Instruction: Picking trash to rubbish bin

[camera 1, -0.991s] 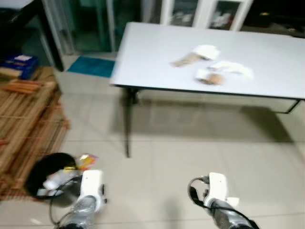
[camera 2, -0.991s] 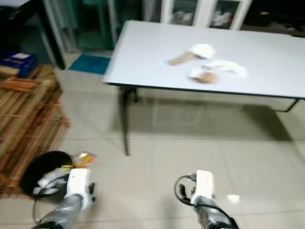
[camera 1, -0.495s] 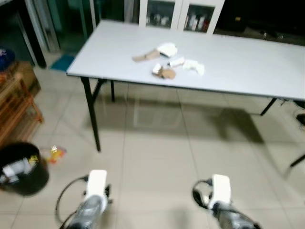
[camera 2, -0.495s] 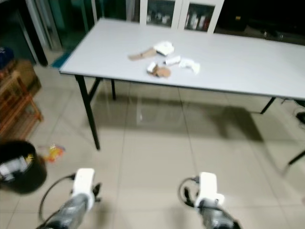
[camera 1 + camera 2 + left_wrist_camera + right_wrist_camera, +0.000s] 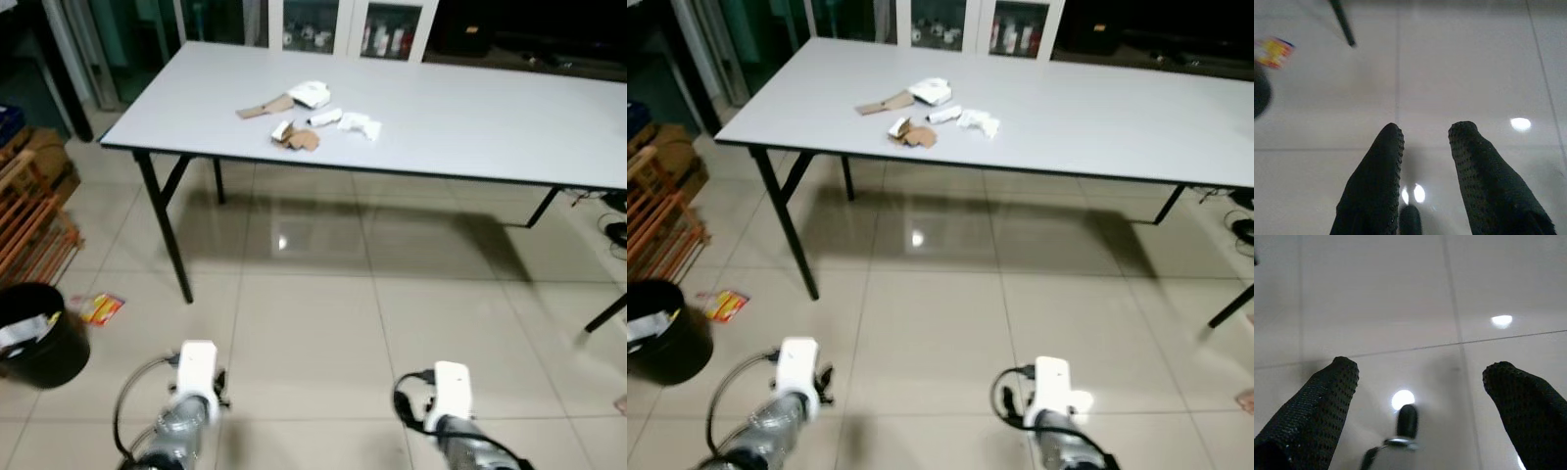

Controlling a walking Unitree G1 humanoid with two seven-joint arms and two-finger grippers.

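Crumpled white paper and brown cardboard scraps (image 5: 306, 116) lie in a loose cluster on a long grey table (image 5: 470, 117). A black rubbish bin (image 5: 37, 335) with white trash inside stands on the floor at the left. A yellow-red wrapper (image 5: 98, 308) lies on the tiles beside it. Both arms hang low over the floor, far from the table. My left gripper (image 5: 1425, 134) is open with nothing between its fingers. My right gripper (image 5: 1422, 372) is open wide, also empty.
Wooden slatted racks (image 5: 29, 220) stand at the left wall. Black table legs (image 5: 165, 230) come down near the bin. Glass-door cabinets (image 5: 338, 20) line the back wall. Cables (image 5: 615, 220) lie on the floor at the far right. Glossy beige tiles lie between me and the table.
The camera has swung right and pulled back: the table and trash now sit further left, the bin has shifted toward the left edge. Both arms hang much as before.
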